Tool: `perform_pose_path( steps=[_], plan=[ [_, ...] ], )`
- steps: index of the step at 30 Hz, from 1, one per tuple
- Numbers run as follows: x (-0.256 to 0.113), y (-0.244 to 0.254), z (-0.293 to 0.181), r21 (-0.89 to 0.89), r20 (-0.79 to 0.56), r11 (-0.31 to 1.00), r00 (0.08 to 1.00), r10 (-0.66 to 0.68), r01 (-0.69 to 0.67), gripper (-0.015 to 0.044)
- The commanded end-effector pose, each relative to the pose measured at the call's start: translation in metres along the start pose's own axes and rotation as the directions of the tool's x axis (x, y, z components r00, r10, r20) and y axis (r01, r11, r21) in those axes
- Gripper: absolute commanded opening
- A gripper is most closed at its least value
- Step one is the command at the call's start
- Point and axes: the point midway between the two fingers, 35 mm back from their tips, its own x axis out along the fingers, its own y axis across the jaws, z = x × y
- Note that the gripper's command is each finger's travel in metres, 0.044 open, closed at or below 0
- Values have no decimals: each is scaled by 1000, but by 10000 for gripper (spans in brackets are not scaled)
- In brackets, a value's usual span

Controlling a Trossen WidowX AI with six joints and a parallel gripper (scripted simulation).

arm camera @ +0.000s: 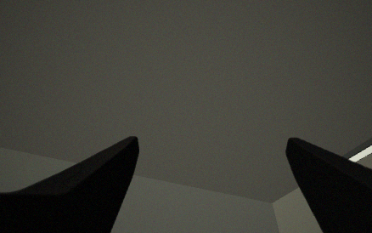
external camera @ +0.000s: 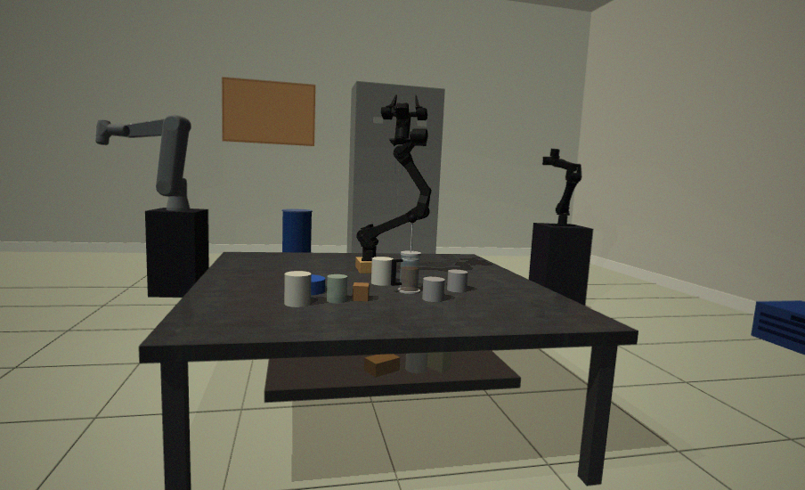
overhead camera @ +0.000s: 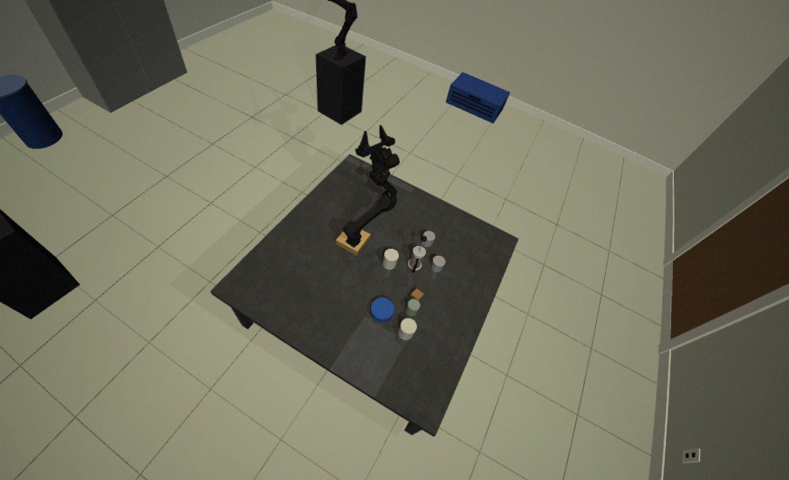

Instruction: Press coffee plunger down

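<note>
The coffee press (overhead camera: 419, 252) (external camera: 410, 279) stands upright on the dark table (overhead camera: 290, 280) (external camera: 308, 322), with a clear body, a pale lid and a black handle. Its thin plunger rod (external camera: 410, 238) rises well above the lid, so the plunger is up. The dark knob (overhead camera: 423, 238) shows in the top view; in the exterior view it is hard to tell from the arm behind. My gripper (overhead camera: 373, 130) (external camera: 405, 98) (arm camera: 211, 144) is open and empty, pointing upward, high above and away from the press. The wrist view shows only fingers, wall and ceiling, not the press.
A white cylinder (overhead camera: 390, 258) (external camera: 382, 271) stands close beside the press, and two grey cylinders (overhead camera: 427, 238) (external camera: 434, 289) stand on its other side. An orange block (overhead camera: 416, 293) (external camera: 361, 291), a green cylinder (overhead camera: 413, 307) (external camera: 336, 289), another white cylinder (overhead camera: 408, 329) (external camera: 297, 289) and a blue disc (overhead camera: 381, 308) stand farther off.
</note>
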Motion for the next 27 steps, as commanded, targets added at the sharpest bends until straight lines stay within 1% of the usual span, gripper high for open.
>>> perform_pose_path(
  steps=[1, 2, 6, 10, 12, 15, 16, 19, 22, 24, 27],
  plan=[
    [1, 2, -1, 9, 1, 1000, 1000, 8, -8, 426],
    [2, 7, -2, 27, 2, 999, 1000, 25, -25, 440],
    [7, 48, -9, 175, 32, 970, 986, 163, -166, 440],
    [3, 107, -5, 370, 112, 857, 933, 343, -359, 440],
    [-2, 126, 2, 434, 170, 793, 903, 394, -428, 440],
    [-15, 163, 16, 537, 254, 644, 832, 492, -545, 440],
    [-19, 168, 24, 547, 307, 603, 809, 501, -581, 440],
    [-36, 194, 44, 599, 394, 450, 733, 555, -663, 440],
    [-60, 218, 70, 619, 499, 264, 630, 595, -740, 440],
    [-78, 228, 88, 606, 573, 154, 562, 596, -781, 440],
    [-105, 237, 116, 593, 673, -61, 453, 585, -803, 440]
  ],
)
